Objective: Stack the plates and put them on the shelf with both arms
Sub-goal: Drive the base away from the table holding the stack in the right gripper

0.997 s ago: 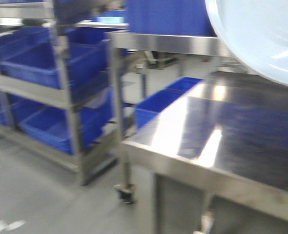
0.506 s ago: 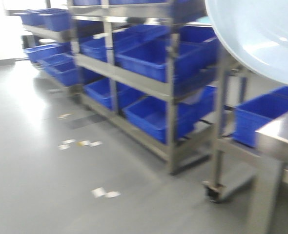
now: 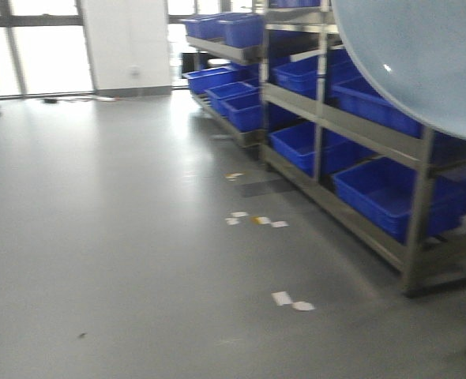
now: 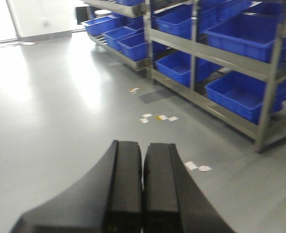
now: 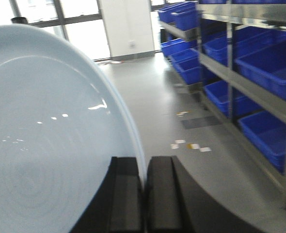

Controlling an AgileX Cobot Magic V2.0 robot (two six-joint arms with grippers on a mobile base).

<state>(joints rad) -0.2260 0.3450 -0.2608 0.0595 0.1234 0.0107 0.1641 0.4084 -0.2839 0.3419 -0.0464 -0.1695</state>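
Note:
A large pale bluish-white plate (image 3: 422, 63) fills the upper right of the front view, held up in the air. In the right wrist view the same plate (image 5: 46, 141) stands on edge at the left, and my right gripper (image 5: 144, 184) is shut on its rim. I can see one plate only; whether a second lies against it cannot be told. My left gripper (image 4: 143, 179) is shut and empty, its fingers pressed together, over the grey floor. Neither gripper shows in the front view.
A steel shelf rack (image 3: 422, 158) with several blue bins (image 3: 383, 193) runs along the right side. It also shows in the left wrist view (image 4: 220, 58) and right wrist view (image 5: 249, 82). Paper scraps (image 3: 292, 300) lie on the grey floor (image 3: 99, 237). Windows (image 3: 35, 47) are far back.
The view has swung left: the steel table at the right has gone out of sight and the rack now runs along the right. The plate keeps its place in the upper right.

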